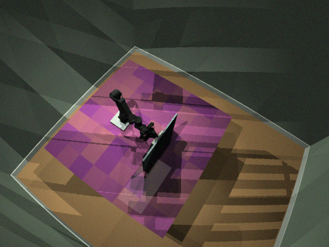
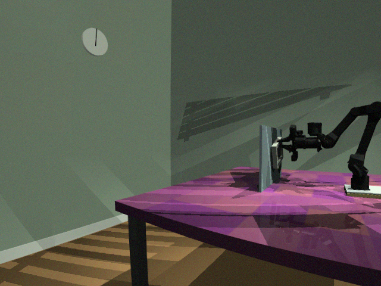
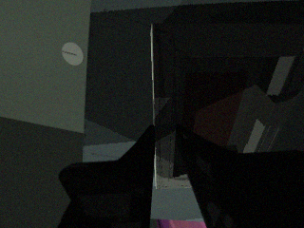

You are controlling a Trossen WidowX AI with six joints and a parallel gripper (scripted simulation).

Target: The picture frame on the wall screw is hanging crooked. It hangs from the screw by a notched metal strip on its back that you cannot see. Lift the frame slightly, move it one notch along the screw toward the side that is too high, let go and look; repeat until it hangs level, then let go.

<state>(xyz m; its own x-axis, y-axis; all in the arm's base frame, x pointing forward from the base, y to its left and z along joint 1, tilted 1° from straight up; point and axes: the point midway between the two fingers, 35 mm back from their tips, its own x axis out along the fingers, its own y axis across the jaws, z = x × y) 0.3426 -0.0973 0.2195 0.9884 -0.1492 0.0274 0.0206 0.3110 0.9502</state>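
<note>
The picture frame (image 1: 154, 141) (image 2: 274, 156) (image 3: 167, 183) has a pale border around a dark and reddish picture. It is against the robot-facing side of the upright panel (image 1: 162, 143) (image 2: 265, 159) (image 3: 106, 150). My gripper (image 1: 157, 136) (image 2: 279, 143) (image 3: 163, 128) is shut on the frame's upper bar, one finger above it and one below. In the wrist view, turned sideways, the frame's edge and the panel's edge are not quite parallel; their gap widens toward the view's bottom. Strong shadow makes the exact tilt hard to tell. The screw and the notched strip are hidden.
The panel stands on the purple patterned table (image 1: 103, 159) (image 2: 196, 196). The arm's white base plate (image 1: 119, 124) (image 2: 374, 190) is on the robot's side of it. A round clock (image 2: 94, 42) (image 3: 72, 53) hangs on the room wall. Hard shadows cross the scene.
</note>
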